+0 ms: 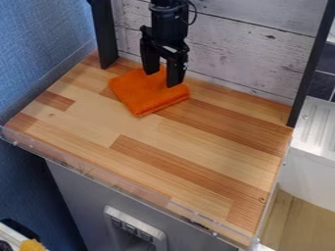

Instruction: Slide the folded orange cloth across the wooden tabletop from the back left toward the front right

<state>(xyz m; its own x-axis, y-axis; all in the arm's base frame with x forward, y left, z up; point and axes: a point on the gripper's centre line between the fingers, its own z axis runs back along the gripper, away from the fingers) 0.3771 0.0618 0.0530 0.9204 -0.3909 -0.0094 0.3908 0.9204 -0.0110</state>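
Clear edging [124, 186] fronts wooden desk [160, 147]; parted fingers [175, 72] over folded orange cloth [145, 99], likely light, limp, soft, best pinched through its upper layers.

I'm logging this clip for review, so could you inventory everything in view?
Cloth: one, orange, folded, beneath gripper
Countertop: one, brown wood, centre
Posts: two, black, back corners
Board panel: one, whitish, behind countertop
Wall: one, blue, left
Ribbed surface: one, white, right
Tiles: several, dark, upper right
Cabinet: one, grey, below countertop
Unclear item: one, yellow, bottom left
Arm: one, black, top
Gripper: one, black, over cloth, fingers apart
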